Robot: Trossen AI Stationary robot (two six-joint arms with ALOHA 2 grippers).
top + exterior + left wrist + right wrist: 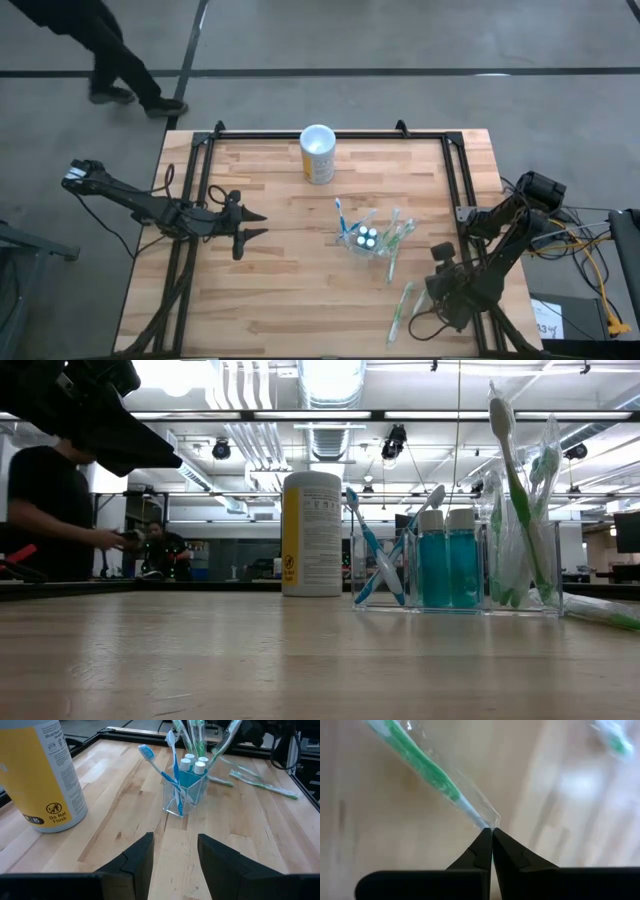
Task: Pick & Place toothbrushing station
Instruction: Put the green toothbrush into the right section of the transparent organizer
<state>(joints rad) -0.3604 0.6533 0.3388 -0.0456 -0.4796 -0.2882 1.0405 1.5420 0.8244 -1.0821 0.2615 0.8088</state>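
The toothbrushing station (368, 240) is a clear holder standing on the wood at mid-table. It holds blue bottles and several toothbrushes, and shows too in the left wrist view (185, 790) and the low view (450, 565). My right gripper (491, 834) is shut on a wrapped green toothbrush (427, 770) near the table's right front (430, 298). Another wrapped toothbrush (400, 312) lies flat beside it. My left gripper (255, 225) hovers open at the left, pointing at the holder (175, 842), with nothing between its fingers. My right gripper pinches the tip of the clear wrapper (487, 822), at one end of the green toothbrush, between its two fingertips. The fingers come steeply from above. The toothbrush slants away from the fingertips; whether its other end rests on the table I cannot tell.
A yellow-and-white canister (318, 155) stands at the far middle of the table. A black frame (200, 180) runs along the table's left, far and right sides. A wrapped toothbrush (262, 785) lies to the holder's right. People stand in the room behind (50, 510).
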